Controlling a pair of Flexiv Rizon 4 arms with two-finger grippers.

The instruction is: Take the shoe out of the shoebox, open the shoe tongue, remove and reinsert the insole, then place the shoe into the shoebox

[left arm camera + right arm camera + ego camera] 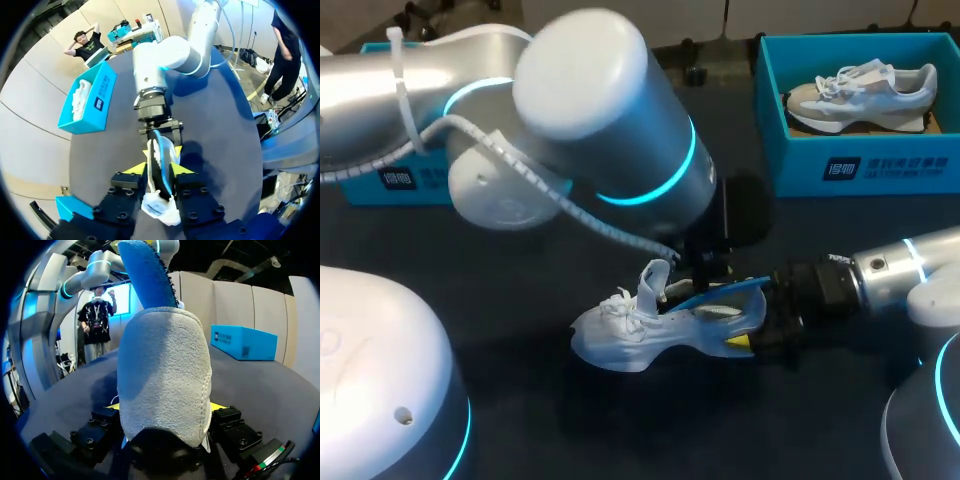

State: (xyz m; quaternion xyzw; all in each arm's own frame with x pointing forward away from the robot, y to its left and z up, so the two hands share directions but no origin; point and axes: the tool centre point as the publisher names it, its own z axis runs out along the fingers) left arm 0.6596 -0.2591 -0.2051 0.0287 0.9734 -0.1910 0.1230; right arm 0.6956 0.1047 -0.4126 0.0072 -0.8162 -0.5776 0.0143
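Dark matte bench (520,430). The white mesh shoe (630,335) lies out of the teal cardboard shoebox (790,150), which stands well beyond it; tongue (650,282) raised. Right gripper (165,409) fingers clamp the shoe's grey suede heel. Left gripper (159,170) fingers pinch the thin, curved blue insole (725,292), partly out of the shoe. Judged outstanding: insole reseating, reboxing.

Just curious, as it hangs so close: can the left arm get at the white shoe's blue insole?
Probably yes: the left arm has its jaws seemingly shut on the insole, nothing between, while the right arm steadies the shoe.
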